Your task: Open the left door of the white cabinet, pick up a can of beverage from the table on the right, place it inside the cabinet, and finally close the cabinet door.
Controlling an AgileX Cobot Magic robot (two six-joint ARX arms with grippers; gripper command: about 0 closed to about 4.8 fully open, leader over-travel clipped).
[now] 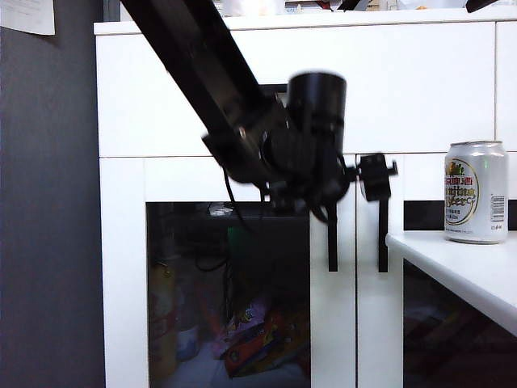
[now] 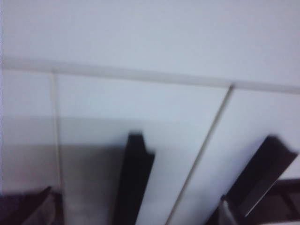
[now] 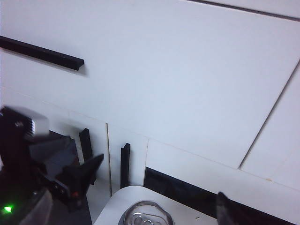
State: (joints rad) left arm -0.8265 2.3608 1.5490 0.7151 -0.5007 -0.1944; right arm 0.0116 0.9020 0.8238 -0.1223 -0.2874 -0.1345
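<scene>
The left door [image 1: 234, 275] is shut, its black bar handle [image 2: 133, 180] between our left gripper's [image 2: 136, 211] fingers [image 2: 33, 206], spread wide and holding nothing. Our right gripper [image 3: 133, 213] hangs wide apart, empty, above the can of beverage [image 1: 476, 192], standing on the table [image 1: 468, 271] right of the white cabinet [image 1: 404, 89].

A dark grey wall [image 1: 48, 202] stands left of the furniture, with a white paper sheet [image 1: 28, 16] pinned high up. Colourful packets [image 1: 258, 339] lie behind glass.
</scene>
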